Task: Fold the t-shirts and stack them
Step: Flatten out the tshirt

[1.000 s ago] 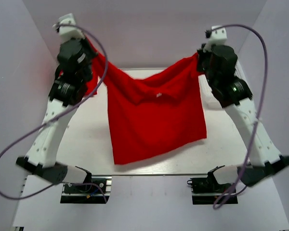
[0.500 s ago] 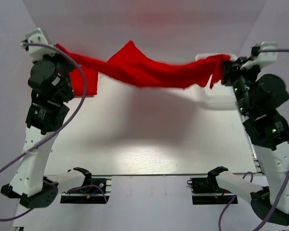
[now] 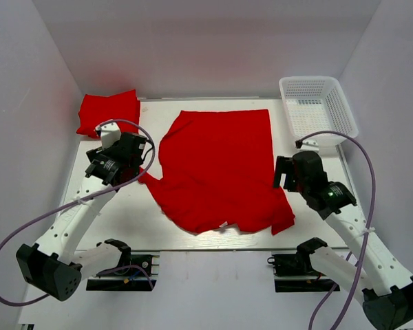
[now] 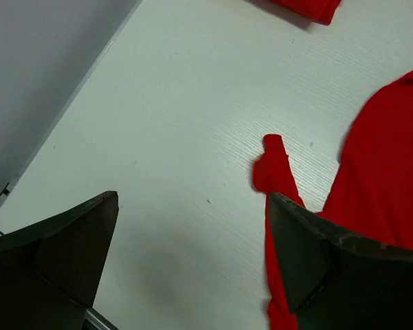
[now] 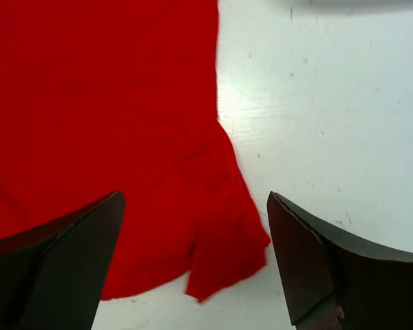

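White table (image 3: 134, 214), pale walls (image 3: 206, 41), red t-shirt (image 3: 217, 168)

Bright even light; soft shadows, perhaps slight blur.

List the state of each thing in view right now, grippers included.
spread t-shirt: lying flat and unfolded, sleeves rumpled at the near corners.
folded t-shirt: folded, at the far left, apart from the spread one.
basket: upright, nothing seen inside.
left gripper: open, holding nothing, beside the left sleeve.
right gripper: open, holding nothing, above the right sleeve.
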Controlling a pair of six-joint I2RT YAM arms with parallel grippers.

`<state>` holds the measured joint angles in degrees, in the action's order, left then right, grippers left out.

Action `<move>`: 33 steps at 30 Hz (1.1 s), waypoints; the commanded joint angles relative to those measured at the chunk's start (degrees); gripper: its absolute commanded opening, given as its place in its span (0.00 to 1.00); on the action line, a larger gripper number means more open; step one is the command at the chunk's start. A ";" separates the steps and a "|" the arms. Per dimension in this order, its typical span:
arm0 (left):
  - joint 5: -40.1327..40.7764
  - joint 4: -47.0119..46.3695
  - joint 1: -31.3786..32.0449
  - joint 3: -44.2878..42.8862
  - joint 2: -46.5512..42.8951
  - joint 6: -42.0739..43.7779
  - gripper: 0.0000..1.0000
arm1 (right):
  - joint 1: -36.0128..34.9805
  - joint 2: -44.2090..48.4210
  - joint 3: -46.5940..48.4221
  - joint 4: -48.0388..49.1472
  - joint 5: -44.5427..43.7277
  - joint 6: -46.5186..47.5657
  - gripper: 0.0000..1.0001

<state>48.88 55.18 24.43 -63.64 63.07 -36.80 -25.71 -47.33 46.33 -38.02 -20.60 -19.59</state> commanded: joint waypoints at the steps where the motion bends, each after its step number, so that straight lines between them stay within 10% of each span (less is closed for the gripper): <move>1: 1.40 2.57 -0.26 -2.27 -0.85 -6.45 1.00 | 0.05 -0.99 4.38 3.56 -0.23 -1.41 0.90; 21: -37.19 -26.70 0.80 1.24 35.26 7.35 1.00 | 1.28 -51.07 23.02 19.39 14.88 1.93 0.90; 33: -40.27 -25.39 0.80 -17.08 57.76 9.81 1.00 | 4.10 -49.45 5.39 26.23 19.45 -6.24 0.90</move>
<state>12.49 29.43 24.99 -74.76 112.27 -27.64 -21.67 -99.88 58.67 -12.97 -3.42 -22.20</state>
